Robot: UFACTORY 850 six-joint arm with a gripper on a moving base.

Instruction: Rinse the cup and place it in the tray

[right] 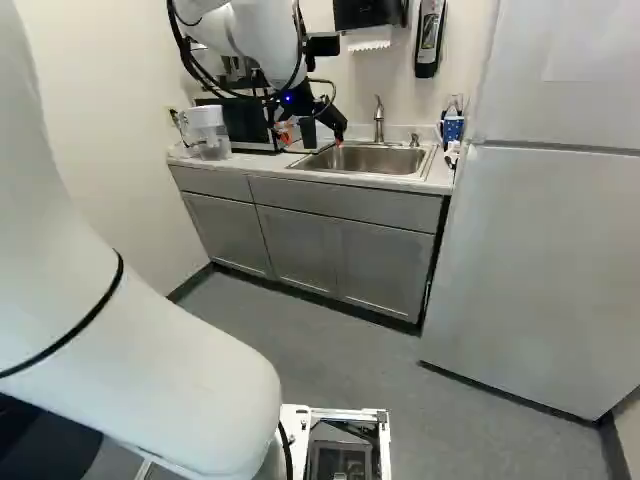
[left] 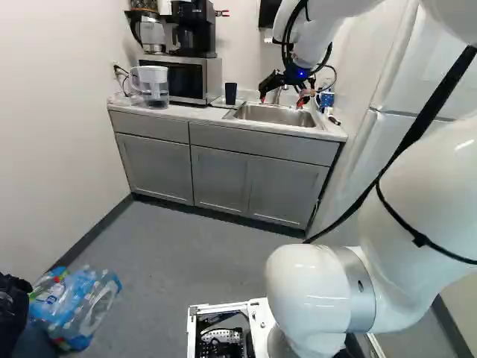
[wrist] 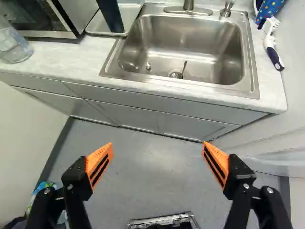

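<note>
Jaws [wrist: 157, 147] spread wide and empty hang before the worktop [wrist: 71, 59], where a dark cup [wrist: 110, 16] stands upright on the tray [wrist: 129, 14], between sink [wrist: 190, 40] and microwave [left: 195, 79]. An off-centre approach could topple the tall cup; the microwave, close beside it, could snag a finger.

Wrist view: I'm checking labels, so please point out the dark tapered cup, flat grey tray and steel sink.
Dark tapered cup [wrist: 111, 16]: wrist view, side wall.
Flat grey tray [wrist: 128, 14]: wrist view, bare surface.
Steel sink [wrist: 111, 67]: wrist view, rim.
</note>
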